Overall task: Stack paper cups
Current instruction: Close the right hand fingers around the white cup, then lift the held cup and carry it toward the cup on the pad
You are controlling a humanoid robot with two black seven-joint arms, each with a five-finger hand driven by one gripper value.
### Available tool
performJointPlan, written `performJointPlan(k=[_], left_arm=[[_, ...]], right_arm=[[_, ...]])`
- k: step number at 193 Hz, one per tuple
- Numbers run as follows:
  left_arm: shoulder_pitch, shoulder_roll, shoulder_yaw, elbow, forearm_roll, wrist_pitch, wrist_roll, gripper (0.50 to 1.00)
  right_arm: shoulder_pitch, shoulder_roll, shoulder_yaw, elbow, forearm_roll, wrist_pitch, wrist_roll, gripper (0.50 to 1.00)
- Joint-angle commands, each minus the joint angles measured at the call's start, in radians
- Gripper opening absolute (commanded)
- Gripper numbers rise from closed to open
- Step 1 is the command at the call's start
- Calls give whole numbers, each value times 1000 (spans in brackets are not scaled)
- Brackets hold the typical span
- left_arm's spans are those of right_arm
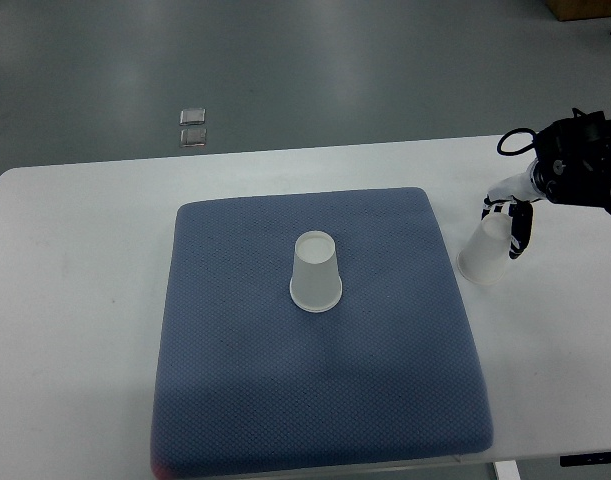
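Note:
A white paper cup (316, 272) stands upside down in the middle of the blue mat (235, 380). A second white paper cup (485, 255) stands upside down on the white table to the right of the mat. My right hand (510, 222) comes in from the right edge and its fingers close around the top of this second cup. The left hand does not show.
The white table (75, 330) surrounds the mat. Two small clear objects (193, 128) lie on the grey floor beyond the table's far edge. A brown box corner (585, 8) shows at the top right.

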Motion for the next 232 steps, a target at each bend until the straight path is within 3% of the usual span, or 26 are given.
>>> performJointPlan(k=[1, 54, 102, 167, 207, 232], left_arm=[[0, 0, 0, -1, 0, 0, 0, 1000], [0, 0, 0, -1, 0, 0, 0, 1000], [0, 0, 0, -1, 0, 0, 0, 1000], [0, 0, 0, -1, 0, 0, 0, 1000], [0, 0, 0, -1, 0, 0, 0, 1000], [0, 0, 0, -1, 0, 0, 0, 1000]], right_arm=[[0, 4, 0, -3, 0, -1, 0, 850], [-15, 7, 1, -8, 0, -14, 0, 846], [-9, 7, 0, -8, 0, -18, 0, 752], [75, -18, -5, 23, -3, 0, 0, 748], [273, -79, -20, 119, -4, 94, 0, 748], [429, -125, -20, 170, -9, 206, -1, 748]])
